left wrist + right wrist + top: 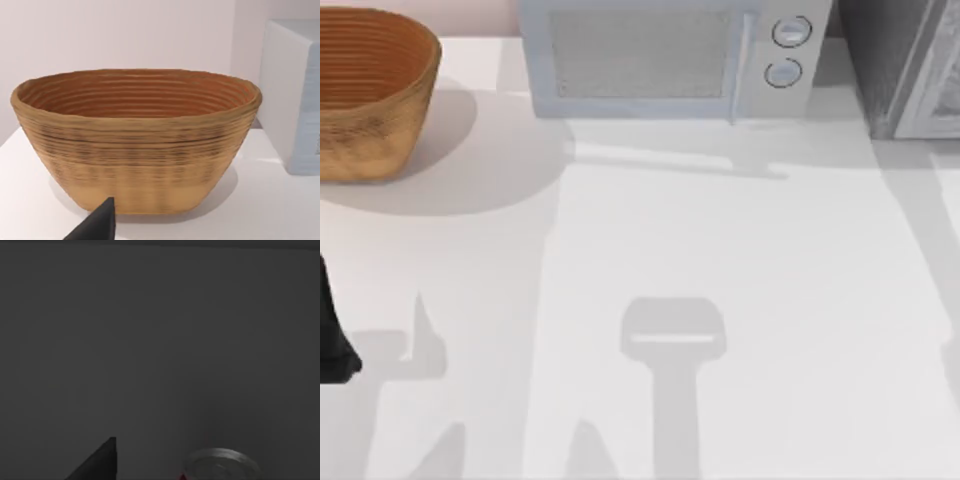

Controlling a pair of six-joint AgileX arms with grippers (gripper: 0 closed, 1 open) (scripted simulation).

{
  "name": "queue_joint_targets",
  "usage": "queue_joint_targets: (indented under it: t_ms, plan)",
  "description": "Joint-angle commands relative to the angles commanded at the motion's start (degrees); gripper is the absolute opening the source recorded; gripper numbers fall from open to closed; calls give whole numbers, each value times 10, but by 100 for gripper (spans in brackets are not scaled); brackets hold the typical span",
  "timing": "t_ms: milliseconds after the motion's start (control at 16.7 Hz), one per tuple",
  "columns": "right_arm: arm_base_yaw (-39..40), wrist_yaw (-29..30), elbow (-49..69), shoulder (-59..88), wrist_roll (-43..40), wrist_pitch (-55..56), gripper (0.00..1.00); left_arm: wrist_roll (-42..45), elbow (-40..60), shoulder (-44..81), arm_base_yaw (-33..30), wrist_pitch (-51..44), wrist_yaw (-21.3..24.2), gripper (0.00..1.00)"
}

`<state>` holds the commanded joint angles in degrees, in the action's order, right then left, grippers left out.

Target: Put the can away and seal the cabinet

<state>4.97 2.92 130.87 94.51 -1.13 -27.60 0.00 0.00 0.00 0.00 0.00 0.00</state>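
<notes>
The can (221, 466) shows its silver top and a sliver of red in the right wrist view, in front of a flat dark grey surface. A black part of my right gripper (99, 463) sits close beside it; whether it holds the can is unclear. The grey cabinet (885, 65) stands at the table's back right corner, with a paler panel (942, 85) along its right side. My left arm (332, 335) is parked at the table's left edge. A black part of my left gripper (97, 226) points at the basket.
A woven brown basket (365, 90) (135, 140) stands at the back left. A pale grey microwave (670, 55) with two round knobs stands at the back middle, its door closed. The white tabletop (720, 250) stretches in front of them.
</notes>
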Motion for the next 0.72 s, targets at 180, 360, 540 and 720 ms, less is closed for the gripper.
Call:
queue_joint_targets:
  t_ms: [180,360,540,720]
  plan:
    - [-7,-16,-197,-159,-9,57,100,0,0,0,0,0,0,100]
    - [-16,-28,-438,-329,-15,114,100,0,0,0,0,0,0,100]
    - [-25,-36,-693,-497,-16,166,100,0,0,0,0,0,0,100]
    - [-34,-40,-921,-652,-12,210,100,0,0,0,0,0,0,100]
